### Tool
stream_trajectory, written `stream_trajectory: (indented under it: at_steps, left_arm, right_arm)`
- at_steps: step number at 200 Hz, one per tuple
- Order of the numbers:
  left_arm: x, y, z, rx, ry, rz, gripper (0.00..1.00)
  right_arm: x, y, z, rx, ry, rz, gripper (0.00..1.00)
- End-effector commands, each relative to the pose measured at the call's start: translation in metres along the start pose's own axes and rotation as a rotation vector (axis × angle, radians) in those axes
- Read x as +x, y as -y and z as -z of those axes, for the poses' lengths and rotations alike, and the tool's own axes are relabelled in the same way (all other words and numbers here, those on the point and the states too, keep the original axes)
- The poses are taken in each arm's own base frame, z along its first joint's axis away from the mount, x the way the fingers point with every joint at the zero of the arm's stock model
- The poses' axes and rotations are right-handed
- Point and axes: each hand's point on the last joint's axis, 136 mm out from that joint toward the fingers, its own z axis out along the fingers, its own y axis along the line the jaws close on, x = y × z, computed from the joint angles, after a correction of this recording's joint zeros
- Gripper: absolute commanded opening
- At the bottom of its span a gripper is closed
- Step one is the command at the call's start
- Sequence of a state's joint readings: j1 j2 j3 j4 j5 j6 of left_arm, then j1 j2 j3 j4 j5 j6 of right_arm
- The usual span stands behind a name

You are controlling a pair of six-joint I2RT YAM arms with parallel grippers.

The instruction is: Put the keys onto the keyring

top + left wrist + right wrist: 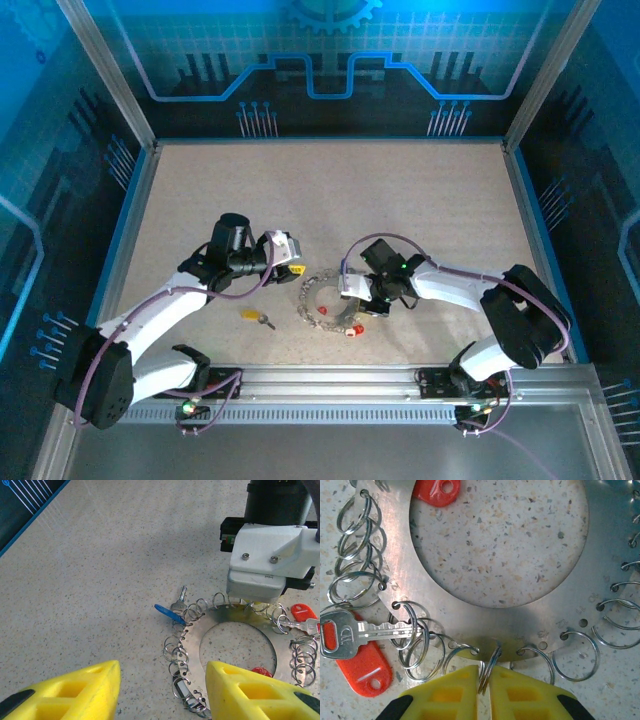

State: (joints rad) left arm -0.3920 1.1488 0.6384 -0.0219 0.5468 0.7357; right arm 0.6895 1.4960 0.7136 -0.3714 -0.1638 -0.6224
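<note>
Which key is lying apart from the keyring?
The yellow key, alone on the table left of the keyring; the blue key and red key lie at its rim.

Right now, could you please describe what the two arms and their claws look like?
The left arm and right arm have white links and black joints, with purple-grey cables looping alongside. The left claw and right claw each have two yellow fingers with hollow pockets and black patches. A white boxy housing with two screws sits behind the right claw.
</note>
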Motion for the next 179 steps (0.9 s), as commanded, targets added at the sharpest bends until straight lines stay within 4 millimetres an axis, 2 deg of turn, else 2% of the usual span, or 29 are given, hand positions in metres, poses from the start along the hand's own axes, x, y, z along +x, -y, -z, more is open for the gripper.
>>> stream_trajectory:
  at_steps: [1, 41, 60, 80, 99, 123, 154, 179]
  left_arm:
    - [-0.012, -0.002, 0.002, 0.014, 0.026, -0.018, 0.50]
    - [-0.017, 0.004, 0.002, 0.035, 0.058, -0.030, 0.50]
    - [-0.020, 0.011, 0.001, 0.059, 0.099, -0.053, 0.50]
    - [-0.024, 0.021, -0.005, 0.103, 0.114, -0.062, 0.50]
    - [-0.027, 0.032, -0.011, 0.154, 0.126, -0.064, 0.50]
    - [-0.041, 0.043, -0.010, 0.210, 0.178, -0.077, 0.50]
    - [-0.057, 0.045, -0.008, 0.232, 0.197, -0.077, 0.50]
    - [-0.071, 0.054, -0.009, 0.254, 0.231, -0.096, 0.48]
  right_arm:
    - [-0.005, -0.006, -0.002, -0.015, 0.019, 0.028, 0.13]
    - [0.000, -0.001, -0.001, 0.017, -0.019, 0.036, 0.06]
    - [-0.006, 0.001, 0.005, 0.042, 0.021, 0.050, 0.00]
    - [-0.018, 0.001, 0.015, 0.073, 0.100, 0.076, 0.00]
    - [-0.034, -0.002, 0.031, 0.092, 0.198, 0.115, 0.00]
    - [-0.054, -0.004, 0.057, 0.146, 0.314, 0.167, 0.00]
    - [-0.077, -0.004, 0.090, 0.171, 0.402, 0.192, 0.00]
    - [-0.098, -0.003, 0.113, 0.180, 0.482, 0.195, 0.00]
